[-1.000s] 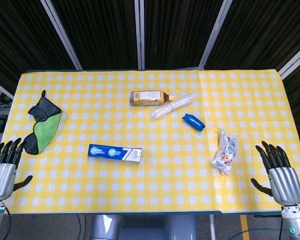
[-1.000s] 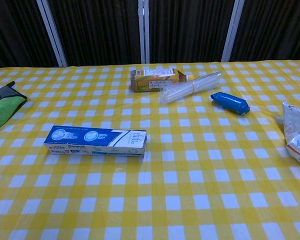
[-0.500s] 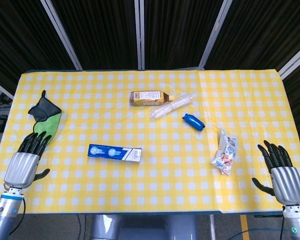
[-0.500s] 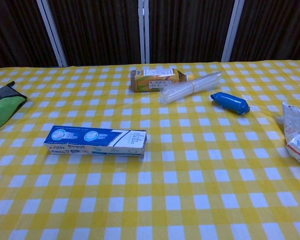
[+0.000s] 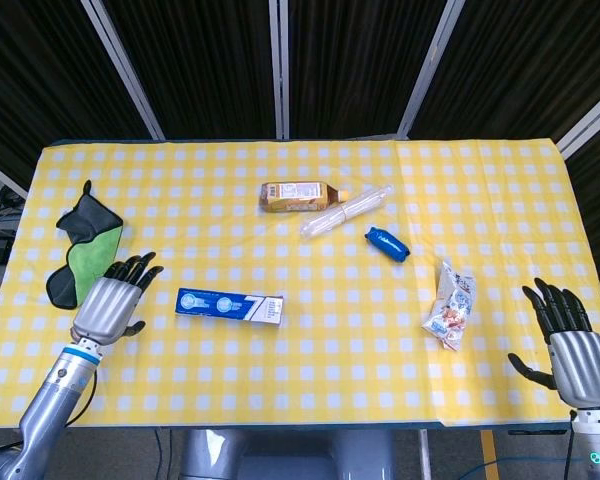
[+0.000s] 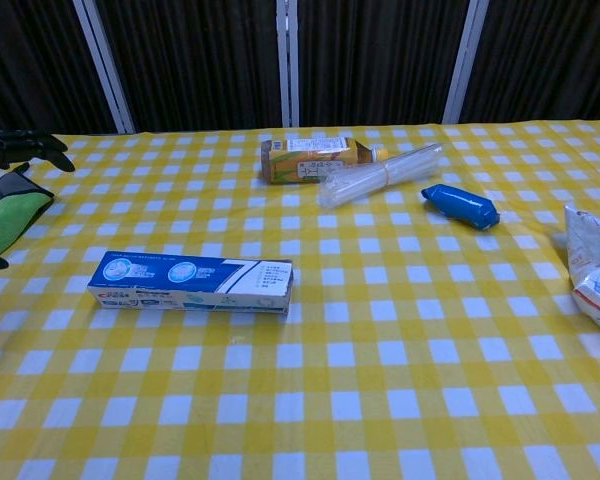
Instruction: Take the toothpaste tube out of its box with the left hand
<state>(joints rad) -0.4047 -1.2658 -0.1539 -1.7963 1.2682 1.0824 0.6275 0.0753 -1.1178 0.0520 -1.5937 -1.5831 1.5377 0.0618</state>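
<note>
The blue and white toothpaste box (image 5: 230, 306) (image 6: 191, 283) lies flat on the yellow checked tablecloth, its long side running left to right, closed as far as I can see. The tube itself is hidden inside. My left hand (image 5: 113, 299) hovers just left of the box, fingers spread and empty; in the chest view only its dark fingertips (image 6: 25, 146) show at the left edge. Far away at the table's front right corner, my right hand (image 5: 570, 345) is open and empty.
A green and black cloth (image 5: 82, 255) lies behind my left hand. Further back are a brown drink bottle (image 5: 298, 196), a clear plastic roll (image 5: 346, 210) and a small blue packet (image 5: 387, 243). A snack bag (image 5: 451, 304) sits to the right.
My left hand has travelled from the front left table edge inward to just beside the box's left end. The right hand has shifted slightly to the right. The box has not moved.
</note>
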